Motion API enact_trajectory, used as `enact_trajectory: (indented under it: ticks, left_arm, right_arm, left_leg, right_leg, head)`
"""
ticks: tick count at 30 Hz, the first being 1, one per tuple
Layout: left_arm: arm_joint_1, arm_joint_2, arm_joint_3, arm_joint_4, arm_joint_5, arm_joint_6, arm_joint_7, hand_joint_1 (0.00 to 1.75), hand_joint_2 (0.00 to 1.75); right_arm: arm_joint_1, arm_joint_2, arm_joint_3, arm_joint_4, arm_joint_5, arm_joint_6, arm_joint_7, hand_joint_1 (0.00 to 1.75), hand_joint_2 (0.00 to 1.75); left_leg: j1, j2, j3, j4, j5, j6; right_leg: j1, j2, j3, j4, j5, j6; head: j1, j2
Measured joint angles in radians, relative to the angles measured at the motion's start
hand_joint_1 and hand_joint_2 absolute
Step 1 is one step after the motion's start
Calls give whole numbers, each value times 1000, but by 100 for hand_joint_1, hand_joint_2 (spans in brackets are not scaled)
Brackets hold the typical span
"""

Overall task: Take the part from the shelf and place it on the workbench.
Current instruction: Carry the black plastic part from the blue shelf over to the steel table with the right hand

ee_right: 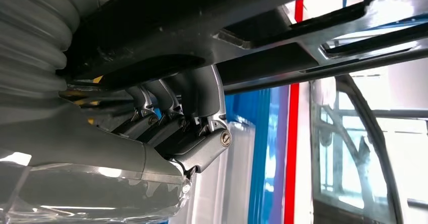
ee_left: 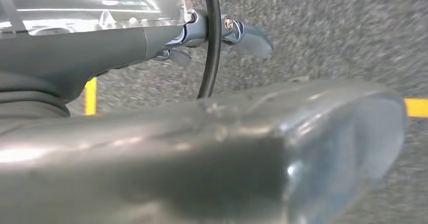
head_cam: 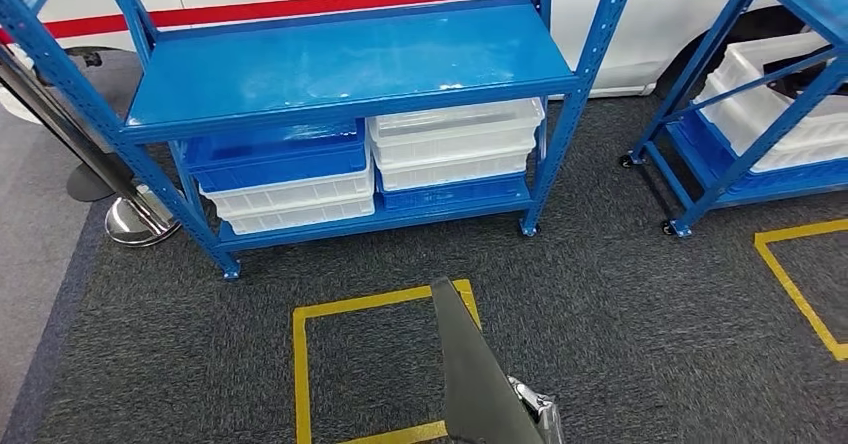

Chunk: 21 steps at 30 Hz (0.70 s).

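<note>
Glossy blue metal shelf (head_cam: pixel 340 64); rough grey carpet (head_cam: pixel 620 314).

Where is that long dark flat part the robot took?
In the head view, the long dark flat part rises from bottom centre over the yellow floor square, before the blue metal shelf.

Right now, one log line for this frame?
right hand grips dark part | left hand over carpet, holds nothing | facing blue shelf | part not yet placed

light: bright, even | glare: shelf (head_cam: pixel 340 64) top | blur: left wrist carpet (ee_left: pixel 328 27)
</note>
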Motion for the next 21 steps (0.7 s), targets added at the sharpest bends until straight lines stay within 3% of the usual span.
enact_trajectory:
  ticks: [2,4,5,8,9,10,12,14,15,16,18,20,21]
  left_arm:
    - [0,0,4,0,-4,8,27,0,0]
    - [-1,-2,8,0,-9,12,44,0,0]
    - [-1,-3,9,0,-11,15,51,0,0]
    - [5,-4,15,0,-19,29,73,0,0]
    - [6,-4,17,0,-22,34,79,0,0]
    - [6,-4,19,0,-25,37,83,0,0]
    - [2,-4,21,0,-31,39,86,0,0]
    - [-1,-4,22,0,-36,39,86,0,0]
    - [-3,-5,22,0,-38,38,85,0,0]
    - [-5,-4,22,0,-40,37,83,0,0]
    - [-11,-5,22,0,-45,35,78,0,0]
    - [-15,-5,22,0,-48,33,74,0,0]
    - [-14,-6,22,0,-48,31,74,0,0]
  right_arm:
    - [11,13,-17,-2,10,7,-3,175,175]
    - [24,23,-33,-7,18,12,-4,175,175]
    - [29,26,-40,-9,20,14,-4,175,175]
    - [40,38,-60,-11,27,20,-4,175,175]
    - [46,43,-66,-12,31,23,-4,175,175]
    - [53,48,-73,-14,34,26,-4,175,175]
    - [64,57,-85,-21,38,28,-4,175,175]
    - [68,66,-94,-28,39,27,-4,175,175]
    - [69,70,-99,-33,39,27,-5,175,175]
    - [70,75,-102,-36,39,27,-5,175,175]
    - [75,84,-111,-44,40,28,-5,175,175]
    - [78,95,-119,-50,40,29,-5,175,175]
    - [78,99,-122,-53,41,29,-6,175,175]
  left_leg:
    - [-2,12,9,-27,-5,4]
    - [2,36,5,-36,6,13]
    - [5,49,2,-41,13,18]
    - [4,89,-12,-40,24,24]
    - [4,103,-15,-38,25,23]
    - [4,115,-17,-35,25,21]
    - [5,136,-17,-27,21,15]
    - [3,154,-16,-21,15,4]
    - [1,162,-15,-18,13,-3]
    - [-1,169,-13,-17,12,-9]
    - [0,180,-10,-17,9,-21]
    - [3,146,-20,13,-20,-30]
    - [5,118,-40,59,-52,-33]
  right_leg:
    - [-1,18,-5,0,11,14]
    - [-1,15,-18,20,0,24]
    - [0,2,-35,53,-26,28]
    - [-8,-40,-109,236,-130,42]
    - [-12,-46,-119,273,-141,46]
    - [-16,-51,-111,273,-132,50]
    - [-22,-72,-40,161,-76,53]
    - [-19,-114,28,42,-44,43]
    - [-15,-127,40,14,-41,35]
    - [-11,-131,38,13,-44,27]
    - [-11,-111,31,10,-39,14]
    - [-17,-91,27,5,-31,0]
    - [-18,-81,24,3,-28,-6]
  head:
    - [0,0]
    - [0,0]
    - [0,0]
    - [0,0]
    - [0,0]
    - [0,0]
    - [0,0]
    - [0,0]
    - [0,0]
    - [0,0]
    - [0,0]
    - [0,0]
    - [0,0]
